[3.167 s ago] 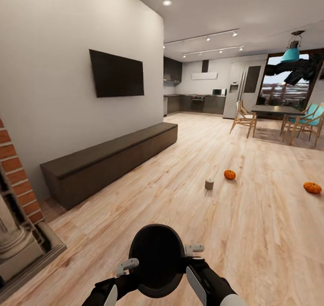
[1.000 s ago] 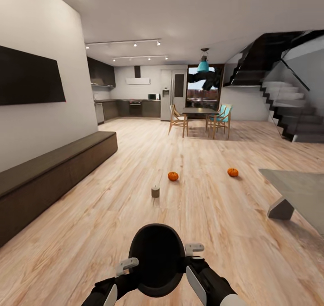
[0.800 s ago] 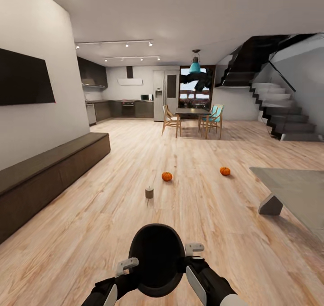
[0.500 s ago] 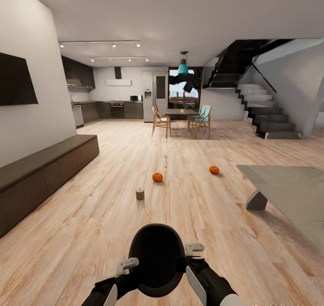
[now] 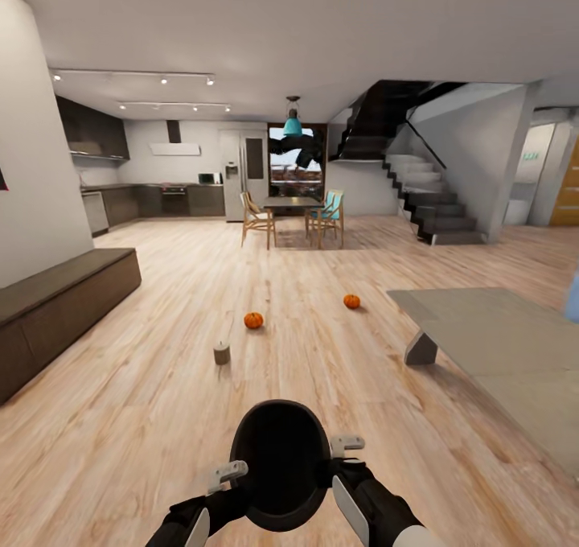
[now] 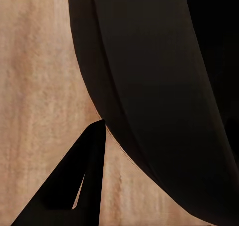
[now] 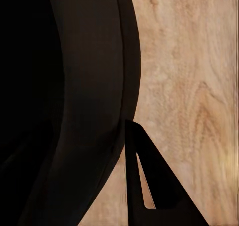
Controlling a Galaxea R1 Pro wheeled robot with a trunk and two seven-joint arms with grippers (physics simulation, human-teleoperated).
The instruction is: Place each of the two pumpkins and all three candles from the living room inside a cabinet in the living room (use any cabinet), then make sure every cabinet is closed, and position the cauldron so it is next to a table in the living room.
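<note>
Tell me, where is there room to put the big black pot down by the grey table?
Bare floor lies between the candle and the table, beside its leg. The table's top is bare too. The two pumpkins sit farther off. Both grippers hold the cauldron.

Light wood plank floor (image 5: 161,418) runs the length of the room. On it, out in the open, sit two small orange pumpkins: the nearer pumpkin (image 5: 253,320) and the farther pumpkin (image 5: 351,301), well apart. Near the nearer one stands a squat grey candle (image 5: 222,354). Along the left wall, the long dark-brown cabinet (image 5: 56,306) rests on the boards. To the right stands the low grey-topped table (image 5: 490,346), nothing visible on its top.
</note>
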